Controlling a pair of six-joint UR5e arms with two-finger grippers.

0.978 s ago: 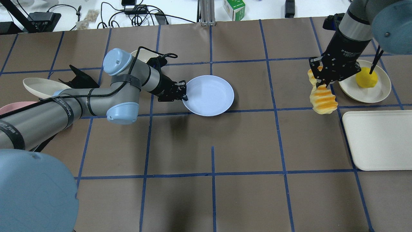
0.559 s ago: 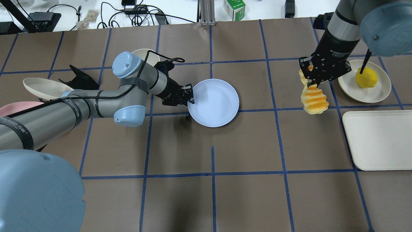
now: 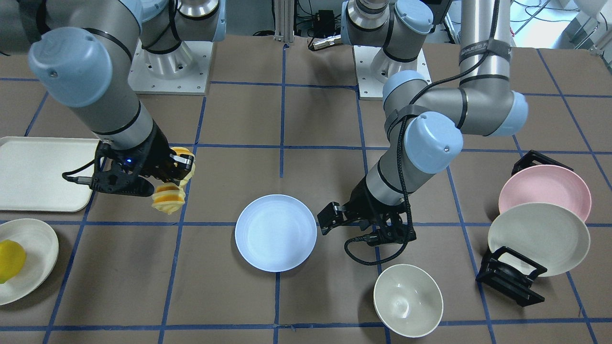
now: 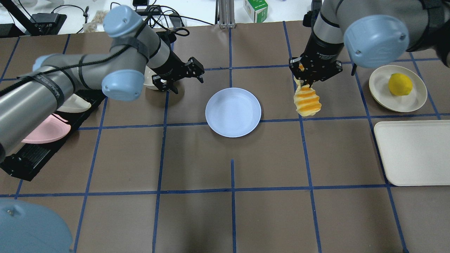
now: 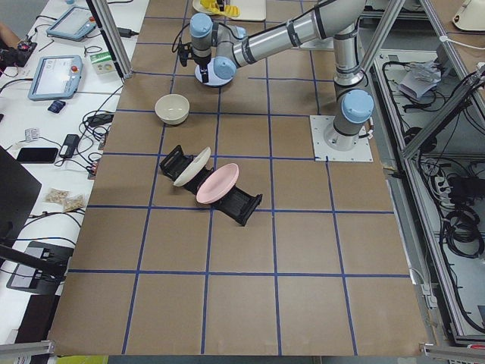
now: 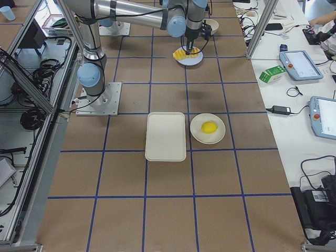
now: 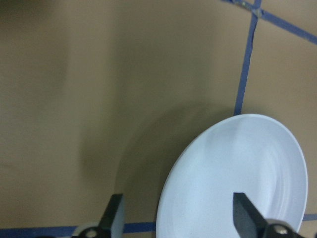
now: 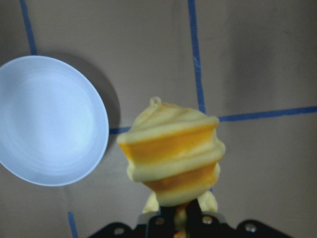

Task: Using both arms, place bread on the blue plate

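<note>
Front view: right gripper point(image 3: 178, 173) clamped on bread point(image 3: 168, 198), hanging above the table point(image 3: 210, 267), well apart from blue plate point(image 3: 276, 232); brown table between them. Overhead: left gripper point(image 4: 186, 81) fingers spread, apart from plate's rim. Right wrist: bread beside plate's edge, not over it.

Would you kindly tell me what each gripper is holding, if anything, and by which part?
The right gripper pinches the bread by its middle, ends sticking out on both sides; the left gripper is open, holding nothing.
</note>
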